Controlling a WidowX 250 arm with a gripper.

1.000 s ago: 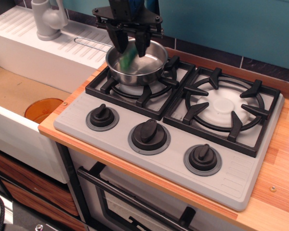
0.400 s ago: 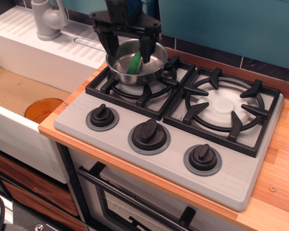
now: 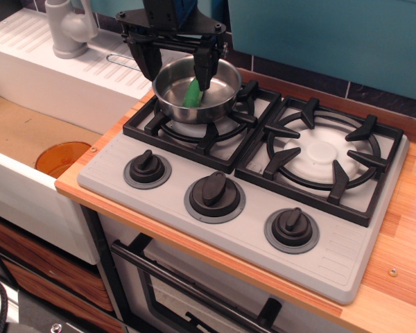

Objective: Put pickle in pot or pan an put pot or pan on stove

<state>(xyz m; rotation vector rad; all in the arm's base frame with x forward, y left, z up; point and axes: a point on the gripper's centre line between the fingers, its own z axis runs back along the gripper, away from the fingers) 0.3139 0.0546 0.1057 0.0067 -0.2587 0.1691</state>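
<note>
The shiny steel saucepan (image 3: 215,97) sits on the left burner grate of the light-grey stove (image 3: 333,257), its wire handle (image 3: 125,62) reaching left over the sink unit. The green pickle (image 3: 193,94) lies inside the pan, leaning on the wall. My black gripper (image 3: 176,68) hangs open just above the pan's left side, empty, with one finger (image 3: 149,62) outside the rim and the other over the pan.
A white ribbed sink unit (image 3: 41,62) with a grey tap (image 3: 68,28) stands at the left. An orange bowl (image 3: 61,158) lies in the basin below. Three black knobs (image 3: 215,191) line the stove's front. The right burner (image 3: 322,156) is bare.
The gripper opened wider, let go of the pickle and rose a little to the left. The pickle now rests in the pan.
</note>
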